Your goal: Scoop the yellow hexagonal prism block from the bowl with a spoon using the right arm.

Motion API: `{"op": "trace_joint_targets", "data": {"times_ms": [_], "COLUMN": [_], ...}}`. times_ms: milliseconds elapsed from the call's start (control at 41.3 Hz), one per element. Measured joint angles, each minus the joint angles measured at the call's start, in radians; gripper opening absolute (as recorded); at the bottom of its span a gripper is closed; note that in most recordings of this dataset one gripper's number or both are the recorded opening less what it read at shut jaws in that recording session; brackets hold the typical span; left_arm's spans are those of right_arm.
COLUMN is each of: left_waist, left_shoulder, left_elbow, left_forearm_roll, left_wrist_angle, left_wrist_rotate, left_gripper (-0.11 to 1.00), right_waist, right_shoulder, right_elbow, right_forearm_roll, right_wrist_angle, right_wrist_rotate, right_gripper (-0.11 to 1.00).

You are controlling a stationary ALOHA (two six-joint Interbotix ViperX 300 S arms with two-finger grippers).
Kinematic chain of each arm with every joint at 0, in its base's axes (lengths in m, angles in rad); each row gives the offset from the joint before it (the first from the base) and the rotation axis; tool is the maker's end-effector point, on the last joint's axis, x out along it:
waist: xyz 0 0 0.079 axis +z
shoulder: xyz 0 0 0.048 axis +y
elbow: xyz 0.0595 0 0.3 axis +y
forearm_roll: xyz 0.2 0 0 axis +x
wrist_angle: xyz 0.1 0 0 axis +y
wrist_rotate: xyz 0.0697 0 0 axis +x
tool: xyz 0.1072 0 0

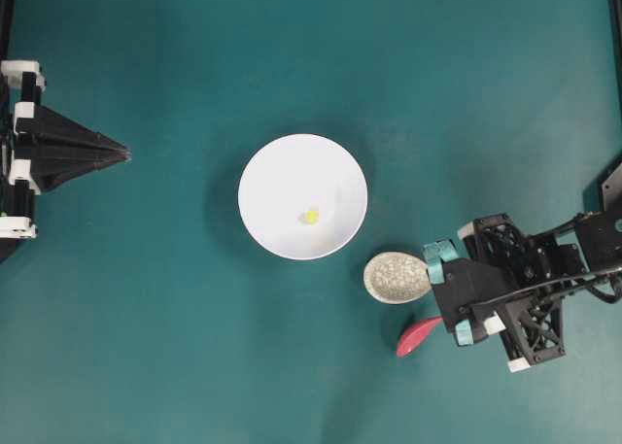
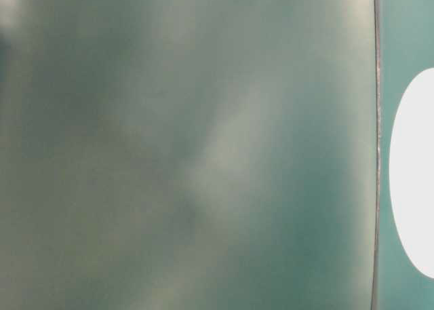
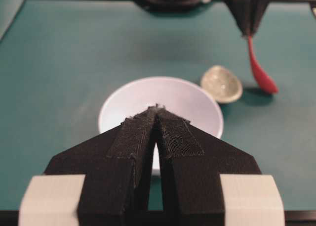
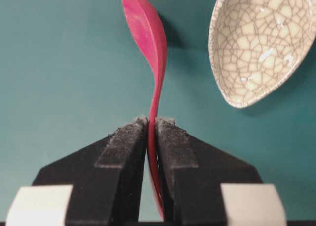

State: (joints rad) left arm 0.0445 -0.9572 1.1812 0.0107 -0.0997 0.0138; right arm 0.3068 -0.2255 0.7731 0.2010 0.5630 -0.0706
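The white bowl (image 1: 262, 172) stands mid-table with the tiny yellow block (image 1: 310, 216) lying on its floor. My right gripper (image 1: 440, 313) is right of and nearer than the bowl, shut on the handle of the pink-red spoon (image 1: 416, 337). In the right wrist view the gripper (image 4: 152, 122) pinches the thin handle, and the spoon (image 4: 148, 33) runs edge-on away from it. From the left wrist view the spoon (image 3: 259, 72) hangs scoop-down, close over the cloth. My left gripper (image 1: 124, 153) rests shut and empty at the left edge, and it hides the block behind its fingers (image 3: 180, 137).
A small speckled cream dish (image 1: 397, 277) sits between the bowl and my right gripper, close beside the spoon; it also shows as the crackled dish (image 4: 261, 43) in the right wrist view. The table-level view is a blur with a white oval (image 2: 413, 174) at its right.
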Motion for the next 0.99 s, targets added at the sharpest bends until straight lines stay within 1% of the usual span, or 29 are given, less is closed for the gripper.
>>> {"op": "trace_joint_targets", "data": {"times_ms": [218, 605, 775, 992], "left_waist": [0.002, 0.002, 0.002, 0.0], "left_shoulder": [-0.002, 0.0, 0.0, -0.002], "left_elbow": [0.0, -0.002, 0.0, 0.0], "left_forearm_roll": [0.0, 0.0, 0.0, 0.0], "left_wrist_angle": [0.0, 0.0, 0.0, 0.0], "left_wrist_rotate": [0.0, -0.002, 0.0, -0.002], "left_gripper": [0.0, 0.0, 0.0, 0.0], "right_waist": [-0.009, -0.08, -0.112, -0.153], "right_shoulder": [-0.005, -0.034, -0.066, -0.126], "right_elbow": [-0.029, -0.035, -0.018, 0.026], "right_forearm_roll": [-0.008, -0.008, -0.008, -0.008], "right_wrist_angle": [0.002, 0.0, 0.0, 0.0], "right_wrist_rotate": [0.0, -0.002, 0.0, 0.0], "right_gripper": [0.12, 0.12, 0.12, 0.12]}}
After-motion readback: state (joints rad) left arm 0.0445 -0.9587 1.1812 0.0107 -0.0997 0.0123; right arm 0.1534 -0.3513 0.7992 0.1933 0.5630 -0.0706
